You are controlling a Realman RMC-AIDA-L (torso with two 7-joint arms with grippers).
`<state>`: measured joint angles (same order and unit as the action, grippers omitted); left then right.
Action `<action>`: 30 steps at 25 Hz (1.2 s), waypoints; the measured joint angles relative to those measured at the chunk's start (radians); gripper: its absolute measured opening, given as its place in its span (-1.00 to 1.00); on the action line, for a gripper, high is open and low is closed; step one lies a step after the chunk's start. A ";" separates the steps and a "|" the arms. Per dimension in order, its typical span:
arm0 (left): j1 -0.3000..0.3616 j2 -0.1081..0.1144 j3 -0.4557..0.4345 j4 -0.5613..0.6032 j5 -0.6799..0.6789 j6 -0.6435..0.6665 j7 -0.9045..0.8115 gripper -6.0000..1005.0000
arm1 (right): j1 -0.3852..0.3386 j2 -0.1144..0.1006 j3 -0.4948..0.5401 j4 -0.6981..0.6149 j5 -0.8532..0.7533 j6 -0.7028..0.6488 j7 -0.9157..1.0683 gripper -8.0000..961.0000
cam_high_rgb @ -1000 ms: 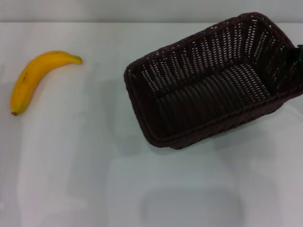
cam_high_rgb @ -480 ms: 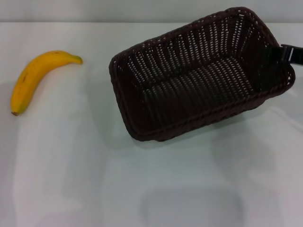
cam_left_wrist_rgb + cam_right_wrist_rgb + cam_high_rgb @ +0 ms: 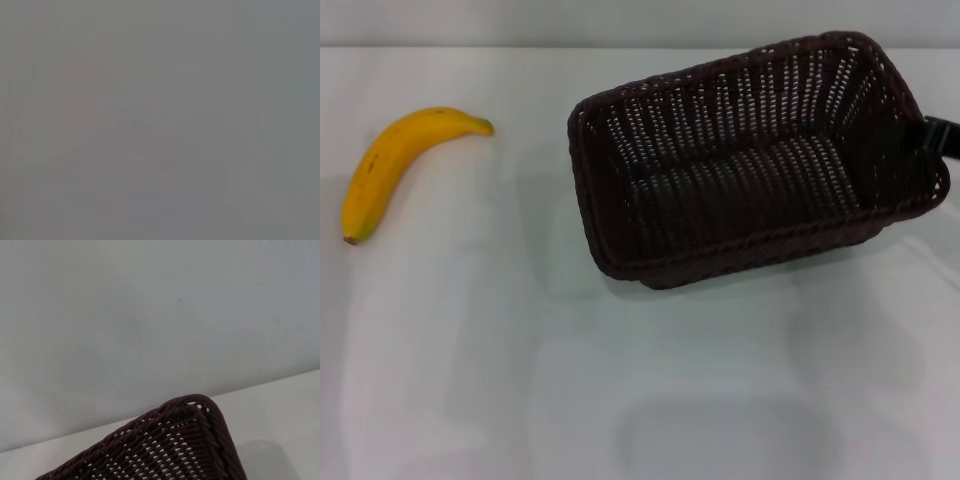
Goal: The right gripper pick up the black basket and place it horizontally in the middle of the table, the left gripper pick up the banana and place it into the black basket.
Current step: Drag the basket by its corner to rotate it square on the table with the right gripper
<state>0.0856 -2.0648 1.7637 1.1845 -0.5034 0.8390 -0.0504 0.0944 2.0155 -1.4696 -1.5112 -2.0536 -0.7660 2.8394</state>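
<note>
Black basket (image 3: 755,165) sat tilted at the upper right of my head view, gripped at its right end.
I saw the right pincer (image 3: 940,135) only as a dark piece at the right edge against the basket's end wall; I could not tell its fingers' state. Its banana (image 3: 395,165) lay at the upper left on the counter (image 3: 520,370), well apart. My left wrist view showed only grey.

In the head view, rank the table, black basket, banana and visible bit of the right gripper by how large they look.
1. table
2. black basket
3. banana
4. right gripper, only a sliver at the picture's edge, so its true size is unsure.
</note>
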 joint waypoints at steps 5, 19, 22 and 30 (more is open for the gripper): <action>0.019 0.000 -0.008 0.004 0.001 0.000 -0.013 0.76 | -0.014 0.000 -0.019 0.003 0.001 0.013 0.000 -0.60; 0.028 -0.007 -0.011 0.008 0.013 0.000 -0.021 0.76 | -0.070 0.000 -0.029 0.016 0.003 0.015 -0.001 -0.59; 0.028 -0.008 -0.011 0.008 0.013 -0.006 -0.022 0.76 | -0.075 0.000 -0.047 0.015 0.009 0.020 -0.001 -0.59; 0.027 -0.007 -0.011 0.012 0.018 -0.018 -0.022 0.76 | -0.080 0.000 -0.100 0.006 0.029 0.026 -0.001 -0.58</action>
<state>0.1124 -2.0714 1.7531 1.1963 -0.4853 0.8206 -0.0720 0.0142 2.0155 -1.5695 -1.5051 -2.0246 -0.7401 2.8380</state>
